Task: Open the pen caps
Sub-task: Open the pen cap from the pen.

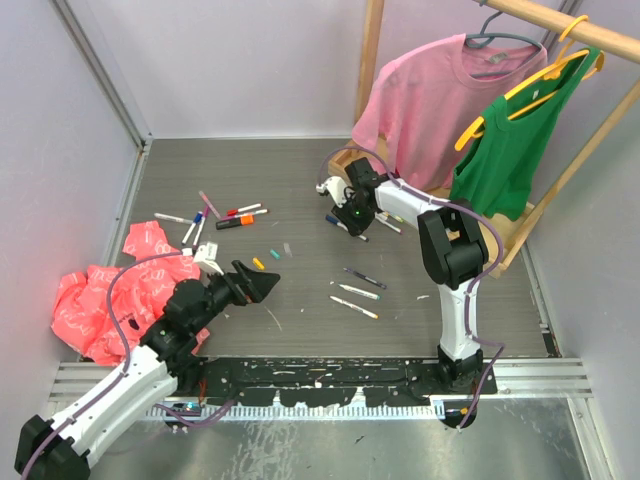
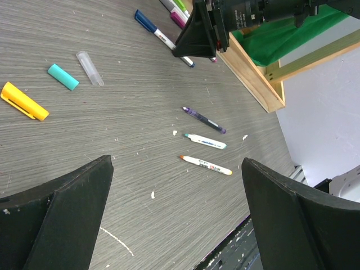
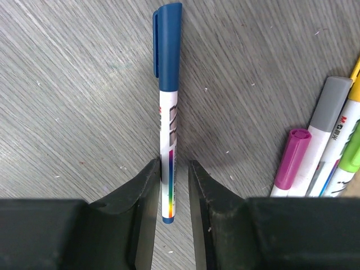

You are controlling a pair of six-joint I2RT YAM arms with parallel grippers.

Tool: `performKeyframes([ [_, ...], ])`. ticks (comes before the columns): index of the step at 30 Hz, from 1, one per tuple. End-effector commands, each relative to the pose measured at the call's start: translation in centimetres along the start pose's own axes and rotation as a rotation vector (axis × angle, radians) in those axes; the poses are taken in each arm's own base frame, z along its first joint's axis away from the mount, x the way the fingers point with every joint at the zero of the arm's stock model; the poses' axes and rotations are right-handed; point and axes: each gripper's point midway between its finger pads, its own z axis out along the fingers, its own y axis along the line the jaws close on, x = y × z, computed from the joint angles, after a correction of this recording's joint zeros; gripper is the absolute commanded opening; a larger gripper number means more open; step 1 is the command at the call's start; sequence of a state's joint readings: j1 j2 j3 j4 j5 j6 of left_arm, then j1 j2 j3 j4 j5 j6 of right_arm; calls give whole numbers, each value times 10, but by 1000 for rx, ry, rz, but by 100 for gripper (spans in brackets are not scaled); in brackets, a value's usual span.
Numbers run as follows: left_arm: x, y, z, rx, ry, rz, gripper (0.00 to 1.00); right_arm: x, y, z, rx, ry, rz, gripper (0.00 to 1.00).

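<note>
Left of pink pen (image 3: 292, 157): right pincer (image 3: 173, 166), narrow, straddles blue pen (image 3: 169, 98); left pincer (image 2: 177, 162) wide. Grip stiff, slick barrel (image 3: 169, 138); pull light cap (image 3: 169, 45).

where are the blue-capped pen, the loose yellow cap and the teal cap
blue-capped pen (image 3: 169, 121): right wrist view, on the white barrel below the cap
yellow cap (image 2: 23, 102): left wrist view, on the middle of its body
teal cap (image 2: 63, 76): left wrist view, on the middle of its body
</note>
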State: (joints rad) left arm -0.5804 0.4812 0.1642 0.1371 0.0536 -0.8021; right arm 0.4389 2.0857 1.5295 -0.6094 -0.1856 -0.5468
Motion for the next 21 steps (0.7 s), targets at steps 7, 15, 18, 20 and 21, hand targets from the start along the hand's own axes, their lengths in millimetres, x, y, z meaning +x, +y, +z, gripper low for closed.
performKeyframes([
  [7, -13, -22, 5, 82, -25, -13, 98, 20, 4, 13, -14, 102, 12, 25],
  [15, -14, -31, 5, 125, -27, -27, 98, -1, 10, -8, -44, 22, 9, 1],
  [18, -16, -39, 5, 161, -29, -31, 98, -18, 17, -30, -64, -57, 12, 1],
  [20, -19, -48, 5, 200, -35, -31, 98, -30, 23, -48, -80, -114, 10, 1],
  [21, -20, -52, 4, 220, -39, -31, 98, -36, 26, -57, -87, -143, 8, 1],
])
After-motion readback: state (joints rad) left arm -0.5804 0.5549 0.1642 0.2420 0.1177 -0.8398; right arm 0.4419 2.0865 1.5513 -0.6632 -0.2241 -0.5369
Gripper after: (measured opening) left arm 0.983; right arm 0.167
